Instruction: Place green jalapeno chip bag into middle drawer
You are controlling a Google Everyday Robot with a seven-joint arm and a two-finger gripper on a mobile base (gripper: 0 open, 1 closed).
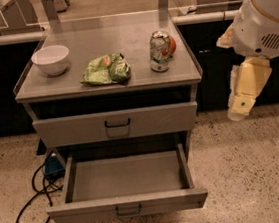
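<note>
Your job now is to get hold of the small shiny light-green foil chip bag [105,69]. It lies flat on top of the grey metal cabinet [121,35], near the front edge of the top and about in the middle. On the same top, the round white bowl [51,59] sits to the bag's left. The green-and-white drink can [161,50] stands to its right, near the bag but not touching it.

Bring the cream-coloured gripper [242,104] over the cabinet top and come down from above, right over the middle of the bag. Stay away from the can, because I think a bump would tip it. Foil is slippery and crinkly, so squeeze gently on a thick part.

The wide shallow grey middle drawer [90,210] is pulled out at the front of the cabinet, low down, with nothing in it. The plain grey drawer [71,130] above it is closed.

The gripper hangs in the air off the cabinet's right side, well apart from it. It touches nothing and carries nothing. It is spread wide open.
</note>
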